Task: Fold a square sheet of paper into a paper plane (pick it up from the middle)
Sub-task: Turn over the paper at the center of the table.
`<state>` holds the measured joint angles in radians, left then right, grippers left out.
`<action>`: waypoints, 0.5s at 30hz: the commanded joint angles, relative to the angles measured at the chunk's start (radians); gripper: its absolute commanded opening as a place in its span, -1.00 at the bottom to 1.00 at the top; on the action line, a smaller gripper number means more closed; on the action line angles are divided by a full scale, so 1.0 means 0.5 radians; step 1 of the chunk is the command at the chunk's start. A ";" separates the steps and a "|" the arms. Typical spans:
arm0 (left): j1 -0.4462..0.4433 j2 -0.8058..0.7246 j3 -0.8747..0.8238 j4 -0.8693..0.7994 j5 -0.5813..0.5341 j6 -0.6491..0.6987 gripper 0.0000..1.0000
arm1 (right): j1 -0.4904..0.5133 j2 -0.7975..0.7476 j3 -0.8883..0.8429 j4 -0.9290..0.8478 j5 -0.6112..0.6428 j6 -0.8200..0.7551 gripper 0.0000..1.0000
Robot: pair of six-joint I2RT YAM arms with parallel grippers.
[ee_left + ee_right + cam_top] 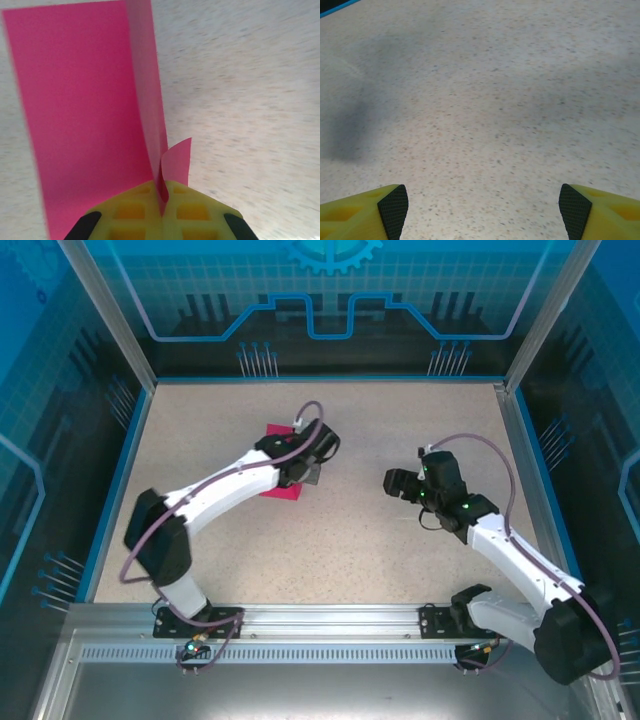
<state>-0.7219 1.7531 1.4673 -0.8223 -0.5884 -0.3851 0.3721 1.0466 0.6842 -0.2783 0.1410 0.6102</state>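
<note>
Left gripper (162, 200) jaws clamped on a raised crease of the pink paper sheet (85, 115); rest of sheet lifted off table (485, 100), left-centre. Right gripper (482, 207) jaws wide, over tabletop.

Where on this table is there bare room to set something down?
Free: the near strip of table between the two arms; the far band along the back wall; the gap between the pink sheet and the right arm. Crowded: left of centre, where the left arm pinches the sheet.
</note>
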 commanded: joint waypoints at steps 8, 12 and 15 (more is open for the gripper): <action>-0.174 0.843 0.478 -0.432 -0.506 -0.077 -1.00 | -0.171 -0.175 -0.077 -0.219 0.065 0.070 0.66; -0.253 0.991 0.576 -0.387 -0.367 -0.170 -1.00 | -0.216 -0.238 -0.091 -0.269 0.071 0.090 0.66; -0.304 1.043 0.585 -0.305 -0.222 -0.184 -0.98 | -0.253 -0.275 -0.101 -0.299 0.069 0.102 0.66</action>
<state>-0.8505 2.2509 1.7260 -0.9825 -0.7563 -0.4366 0.2714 0.9340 0.6487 -0.3870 0.1585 0.6399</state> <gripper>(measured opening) 0.068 0.830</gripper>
